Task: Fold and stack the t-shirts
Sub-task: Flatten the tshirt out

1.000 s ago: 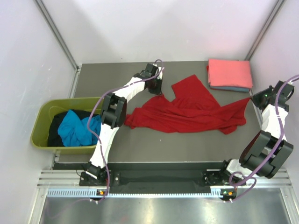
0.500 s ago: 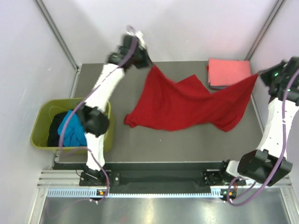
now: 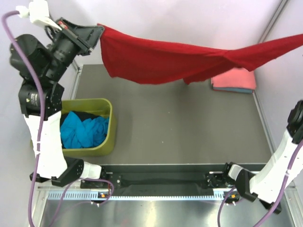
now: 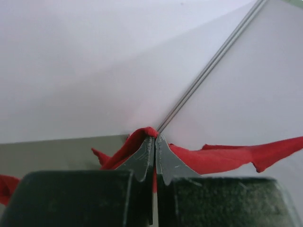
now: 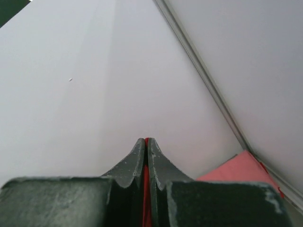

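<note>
The bright red t-shirt (image 3: 161, 59) hangs stretched high above the table between both arms. My left gripper (image 3: 98, 32) is shut on its left corner; in the left wrist view the gripper (image 4: 155, 138) pinches red cloth (image 4: 222, 158). My right gripper (image 5: 146, 142) is shut on a thin red edge; in the top view it is beyond the right border. A folded salmon-pink shirt (image 3: 235, 78) lies on a blue one (image 3: 236, 90) at the back right, also in the right wrist view (image 5: 239, 170). A turquoise shirt (image 3: 83, 132) and a black one (image 3: 85, 115) lie in the tub.
The olive-green tub (image 3: 110, 137) stands at the table's left edge. The dark grey table (image 3: 189, 127) lies below the hanging shirt. White walls with metal posts (image 3: 270, 21) close in the back and sides.
Both arms have risen and spread apart, lifting the red shirt off the table and stretching it out in the air. The left arm swung up and to the left.
</note>
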`<action>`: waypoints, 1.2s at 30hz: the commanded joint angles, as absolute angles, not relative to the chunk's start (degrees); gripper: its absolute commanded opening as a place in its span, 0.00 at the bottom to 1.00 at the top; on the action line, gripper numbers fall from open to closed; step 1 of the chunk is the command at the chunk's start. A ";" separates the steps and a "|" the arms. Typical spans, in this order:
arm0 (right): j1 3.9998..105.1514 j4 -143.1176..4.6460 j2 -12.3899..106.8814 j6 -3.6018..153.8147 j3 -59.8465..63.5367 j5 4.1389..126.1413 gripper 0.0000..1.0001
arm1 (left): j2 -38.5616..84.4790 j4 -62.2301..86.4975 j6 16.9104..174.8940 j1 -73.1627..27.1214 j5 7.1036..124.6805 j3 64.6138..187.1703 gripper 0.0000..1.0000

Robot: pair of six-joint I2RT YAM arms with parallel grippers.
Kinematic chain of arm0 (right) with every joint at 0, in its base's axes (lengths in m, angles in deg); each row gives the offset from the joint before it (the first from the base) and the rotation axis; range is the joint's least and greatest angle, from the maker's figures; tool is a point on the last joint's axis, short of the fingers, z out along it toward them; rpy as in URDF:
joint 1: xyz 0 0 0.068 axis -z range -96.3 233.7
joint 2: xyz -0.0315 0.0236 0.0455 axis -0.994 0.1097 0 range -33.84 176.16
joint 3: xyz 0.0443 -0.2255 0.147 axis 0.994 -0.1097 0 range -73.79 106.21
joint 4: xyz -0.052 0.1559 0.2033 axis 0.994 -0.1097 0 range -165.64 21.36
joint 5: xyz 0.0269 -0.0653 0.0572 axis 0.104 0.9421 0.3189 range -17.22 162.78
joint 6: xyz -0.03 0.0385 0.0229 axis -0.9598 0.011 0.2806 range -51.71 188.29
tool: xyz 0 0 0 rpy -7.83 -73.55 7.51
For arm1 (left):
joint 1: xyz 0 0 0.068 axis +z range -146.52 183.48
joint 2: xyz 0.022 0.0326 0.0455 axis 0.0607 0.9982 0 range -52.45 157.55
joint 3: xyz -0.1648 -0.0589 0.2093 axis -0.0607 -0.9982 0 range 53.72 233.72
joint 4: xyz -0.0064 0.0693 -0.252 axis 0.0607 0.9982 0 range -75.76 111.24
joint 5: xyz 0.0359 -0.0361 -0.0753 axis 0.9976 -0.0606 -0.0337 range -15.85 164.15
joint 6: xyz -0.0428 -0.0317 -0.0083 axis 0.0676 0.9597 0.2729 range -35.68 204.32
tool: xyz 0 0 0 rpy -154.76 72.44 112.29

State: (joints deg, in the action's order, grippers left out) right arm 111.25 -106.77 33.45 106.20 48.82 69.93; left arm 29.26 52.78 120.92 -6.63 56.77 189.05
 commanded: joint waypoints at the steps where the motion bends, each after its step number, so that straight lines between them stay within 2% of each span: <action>1: 111.83 -105.30 31.73 105.73 43.49 69.71 0.00 | 30.79 52.21 122.29 -6.10 58.57 180.33 0.00; 2: 111.83 -107.64 33.47 106.17 45.28 67.18 0.00 | 32.09 54.64 121.68 -5.84 58.07 181.50 0.00; 3: 112.44 -117.32 35.93 104.08 49.83 66.55 0.00 | 33.67 59.97 121.50 -5.49 56.42 184.47 0.00; 4: 112.53 -121.25 37.95 102.76 54.83 66.89 0.00 | 34.99 61.59 121.07 -5.49 55.18 189.81 0.00; 5: 112.53 -121.90 38.41 101.27 58.54 68.98 0.00 | 34.92 61.09 119.84 -5.57 55.52 189.69 0.00; 7: 112.62 -116.76 34.48 101.08 52.20 72.85 0.00 | 35.52 61.78 117.29 -4.00 61.46 189.24 0.00; 8: 112.53 -116.72 34.54 100.20 52.16 78.26 0.00 | 36.49 63.53 116.76 -0.08 61.24 191.43 0.00; 10: 112.62 -120.30 37.16 98.27 56.61 81.55 0.00 | 37.11 62.15 118.06 2.59 58.69 190.32 0.00; 13: 112.62 -115.52 36.48 97.47 52.71 83.51 0.00 | 37.63 57.41 119.91 2.95 57.72 186.44 0.00; 18: 112.62 -106.62 38.40 101.16 46.80 73.06 0.00 | 42.73 49.85 125.27 2.86 49.23 187.48 0.00; 21: 112.62 -104.51 40.60 102.22 47.50 66.46 0.00 | 46.86 49.04 128.79 2.08 44.29 192.04 0.00; 30: 111.65 -99.58 44.21 103.45 51.71 54.86 0.00 | 46.69 50.26 127.04 -1.96 45.06 191.27 0.00; 34: 111.48 -107.54 48.16 104.15 56.01 51.53 0.00 | 49.33 58.07 123.19 -6.44 46.55 191.45 0.00; 36: 111.56 -112.12 47.56 103.28 60.73 50.64 0.00 | 47.94 65.42 121.77 -10.40 51.20 193.98 0.00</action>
